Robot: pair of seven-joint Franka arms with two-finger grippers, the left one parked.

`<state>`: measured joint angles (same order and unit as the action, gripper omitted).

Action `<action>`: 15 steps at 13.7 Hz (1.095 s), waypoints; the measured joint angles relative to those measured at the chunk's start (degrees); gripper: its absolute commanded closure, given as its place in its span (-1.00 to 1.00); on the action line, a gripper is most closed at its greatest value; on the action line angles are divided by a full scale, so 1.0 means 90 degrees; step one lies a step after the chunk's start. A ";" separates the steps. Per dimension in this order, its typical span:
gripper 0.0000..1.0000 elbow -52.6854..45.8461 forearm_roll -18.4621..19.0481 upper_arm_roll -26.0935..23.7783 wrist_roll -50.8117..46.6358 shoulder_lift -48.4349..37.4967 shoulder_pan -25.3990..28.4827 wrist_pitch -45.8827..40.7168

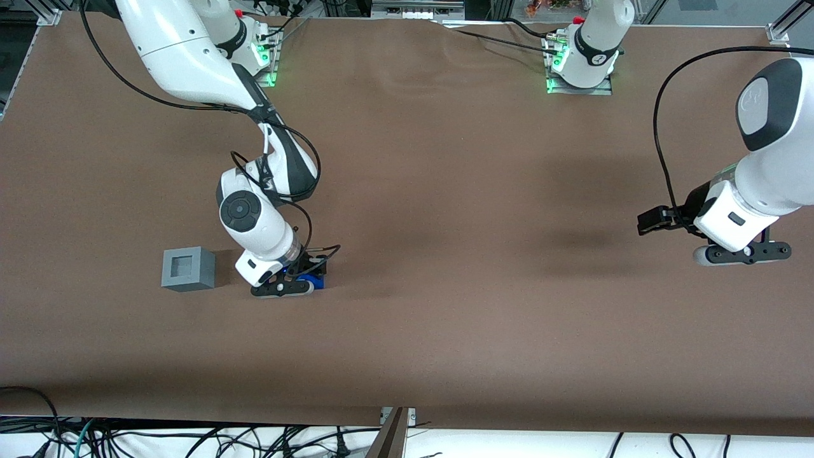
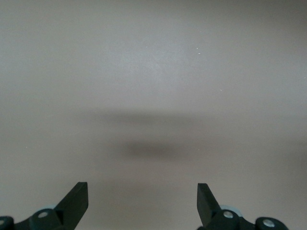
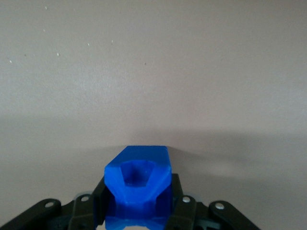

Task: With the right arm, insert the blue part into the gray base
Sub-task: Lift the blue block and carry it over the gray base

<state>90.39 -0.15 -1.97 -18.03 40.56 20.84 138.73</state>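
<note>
The blue part (image 3: 138, 184) is bright blue between the fingers of the black end effector (image 3: 139, 211). Just beside the end effector, the gray base (image 1: 188, 268) is light gray, on a plain brown tabletop (image 1: 445, 191).

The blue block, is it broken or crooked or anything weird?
Nothing stands out. The blue part looks whole and sits squarely between the fingers of the gripper, which are closing against its sides, low over the table. The gray base stands upright beside it, apart, its square hole empty.
</note>
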 measured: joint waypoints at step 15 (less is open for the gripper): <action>0.51 -0.0415 -0.0044 0.0704 0.3115 -0.1161 -0.1965 -0.2821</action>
<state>86.65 -0.54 4.37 10.00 30.11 3.16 113.34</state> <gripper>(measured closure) 0.493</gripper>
